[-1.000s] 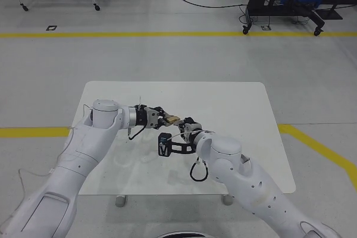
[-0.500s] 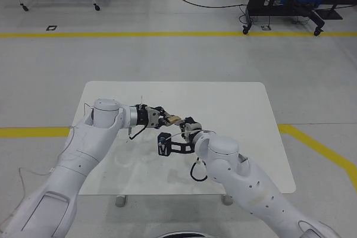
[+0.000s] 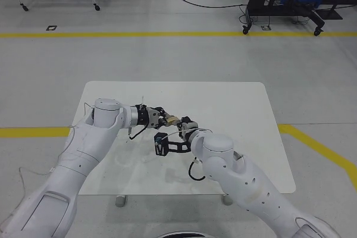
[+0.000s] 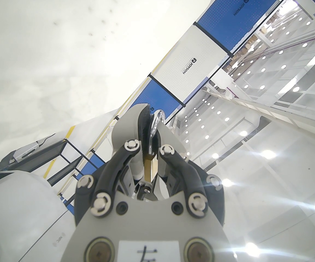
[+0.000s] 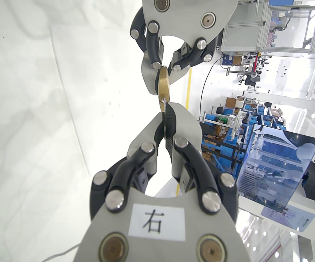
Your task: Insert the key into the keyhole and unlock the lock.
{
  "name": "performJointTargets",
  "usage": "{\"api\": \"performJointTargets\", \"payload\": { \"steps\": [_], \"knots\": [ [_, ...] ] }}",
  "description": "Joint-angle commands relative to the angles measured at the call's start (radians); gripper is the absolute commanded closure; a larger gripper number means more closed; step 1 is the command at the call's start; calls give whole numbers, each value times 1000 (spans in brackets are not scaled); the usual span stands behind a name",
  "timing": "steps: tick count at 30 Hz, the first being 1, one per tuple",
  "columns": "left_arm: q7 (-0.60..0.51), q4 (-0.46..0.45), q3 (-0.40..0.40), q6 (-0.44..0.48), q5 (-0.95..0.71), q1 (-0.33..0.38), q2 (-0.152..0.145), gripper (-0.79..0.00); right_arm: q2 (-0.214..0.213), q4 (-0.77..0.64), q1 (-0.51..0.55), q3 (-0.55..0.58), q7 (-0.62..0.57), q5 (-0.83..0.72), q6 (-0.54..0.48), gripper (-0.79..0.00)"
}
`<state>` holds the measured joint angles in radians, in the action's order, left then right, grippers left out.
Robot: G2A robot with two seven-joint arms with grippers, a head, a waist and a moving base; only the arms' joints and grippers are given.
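A small brass lock (image 5: 163, 84) hangs in the air over the white table (image 3: 238, 101), edge-on to the right wrist view. My left gripper (image 5: 161, 79) is shut on it; the left wrist view shows the brass body (image 4: 148, 164) and silver shackle (image 4: 156, 121) between the left gripper's (image 4: 149, 129) pads. My right gripper (image 5: 165, 122) is shut on the flat key (image 5: 163, 110), whose tip meets the lock's underside at the keyhole. From above, the lock (image 3: 174, 119) sits where the left gripper (image 3: 165, 121) and right gripper (image 3: 182, 126) meet.
The two arms meet nose to nose above the middle of the table. Bare tabletop lies all around them. The table's far edge and right side are free of objects.
The right arm's wrist and forearm have shifted slightly to the left while the two grippers and the lock stay at the same spot.
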<state>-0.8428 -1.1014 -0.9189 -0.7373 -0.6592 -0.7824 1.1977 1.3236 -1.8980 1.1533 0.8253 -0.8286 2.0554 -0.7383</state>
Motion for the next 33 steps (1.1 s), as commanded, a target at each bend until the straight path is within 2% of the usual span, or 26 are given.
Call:
{"api": "performJointTargets", "payload": {
  "steps": [1, 18, 25, 30, 33],
  "knots": [
    [1, 1, -1, -1, -3, 1, 0, 0, 2, 1, -2, 0, 0, -2, -1, 0],
    [21, 4, -11, -4, -25, 1, -1, 0, -1, -2, 8, 56, 111, -52, -29, 0],
    [-17, 57, -53, 23, -61, -5, -11, 0, -27, -49, 78, 172, 233, -75, -29, 0],
    [-77, 69, -77, 41, -69, -8, -22, 0, -54, -76, 162, 291, 382, -87, -22, 0],
    [-127, 62, -89, 66, -70, -11, -29, 0, -57, -76, 171, 305, 396, -85, -21, 0]
  ]
}}
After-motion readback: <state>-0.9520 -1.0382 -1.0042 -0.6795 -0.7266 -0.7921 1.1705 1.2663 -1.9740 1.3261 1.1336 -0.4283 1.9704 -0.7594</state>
